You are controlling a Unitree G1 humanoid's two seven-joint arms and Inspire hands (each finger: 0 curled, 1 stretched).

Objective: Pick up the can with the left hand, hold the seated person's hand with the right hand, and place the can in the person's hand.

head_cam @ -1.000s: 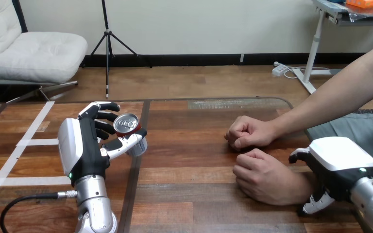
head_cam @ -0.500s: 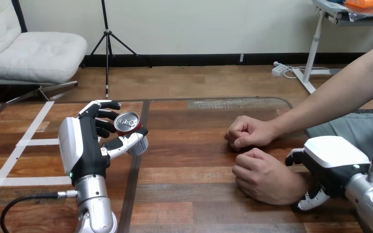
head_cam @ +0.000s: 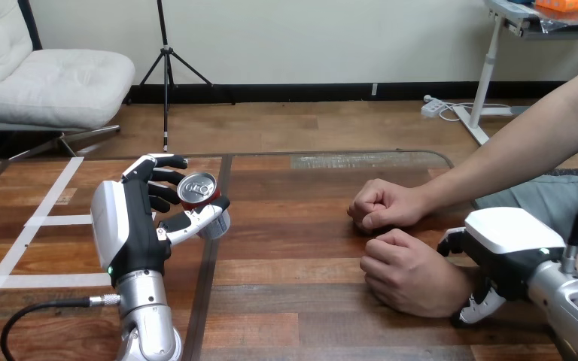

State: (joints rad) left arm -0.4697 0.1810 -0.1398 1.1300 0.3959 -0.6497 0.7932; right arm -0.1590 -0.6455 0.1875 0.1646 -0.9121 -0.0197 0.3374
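Clamping the can [head_cam: 198,191] in the left robot hand [head_cam: 129,226] at centre left of the frame, curling round the side wall, lid facing up and tilting slightly. Not confirming whether lifted clear of the desk [head_cam: 293,248]. Placing the right robot hand [head_cam: 506,252] at lower right, against the wrist [head_cam: 456,286] of the person's nearer hand [head_cam: 409,272]; not possible to tell whether closing on it. Finding both of the person's hands lying on the desk as fists, the person's farther hand [head_cam: 380,203] just beyond the nearer.

Judging the step in hand as securing the nearer hand. Advising a light wrap round the wrist without squeezing. Advising against carrying the can across before seeing an open palm.

Noting a smooth, thin-walled metal cylinder, red-sided, with a bright silver lid and pull tab: probably denting under pressure, slipping if loosely held. Noting glossy wood planking crossed by pale tape strips [head_cam: 45,220].
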